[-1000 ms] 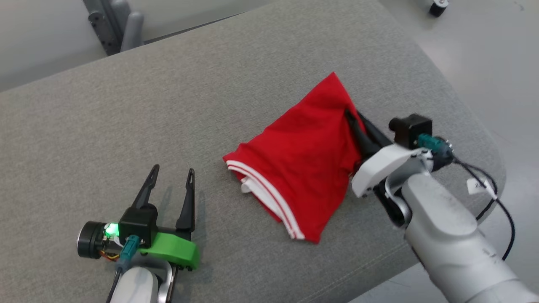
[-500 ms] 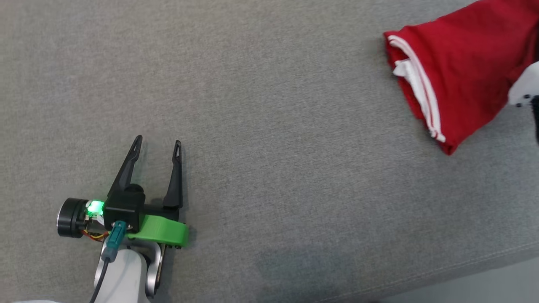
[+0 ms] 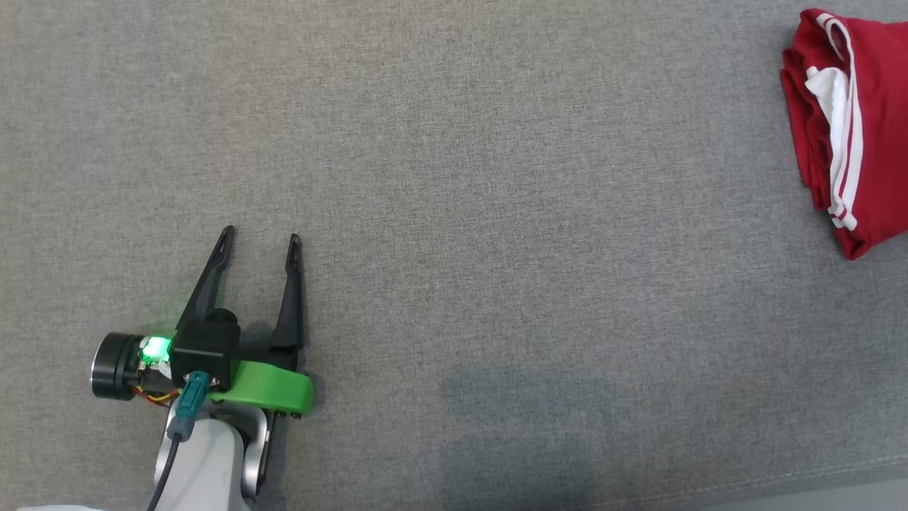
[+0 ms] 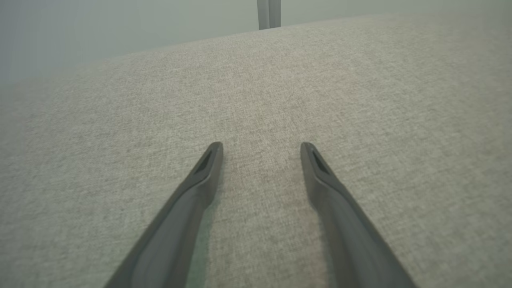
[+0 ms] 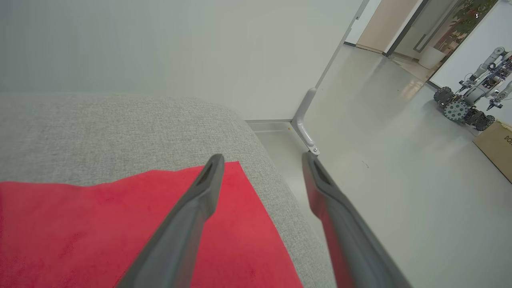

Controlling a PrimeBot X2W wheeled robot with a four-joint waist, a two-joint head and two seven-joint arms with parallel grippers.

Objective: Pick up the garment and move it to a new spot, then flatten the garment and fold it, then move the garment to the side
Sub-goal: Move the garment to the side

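Note:
The garment (image 3: 858, 142) is red with white trim and lies folded at the far right edge of the head view on the grey cushion (image 3: 454, 177). In the right wrist view the red garment (image 5: 80, 232) lies flat under and to the left of my right gripper (image 5: 260, 160), whose fingers stand apart with nothing between them. My left gripper (image 3: 259, 238) rests open at the lower left of the head view, far from the garment. In the left wrist view the left gripper (image 4: 261, 146) hovers just above bare cushion fabric (image 4: 260, 92).
In the right wrist view the cushion's rounded corner (image 5: 248, 128) drops to a pale floor (image 5: 400, 180). A wall post with a metal foot (image 5: 306, 132) stands there. Another wheeled robot (image 5: 468, 104) and a cardboard box (image 5: 496, 144) sit far off.
The head camera has swung left, so the garment now sits at the right edge. My right gripper, shut on the garment a second ago, has let go and stands open.

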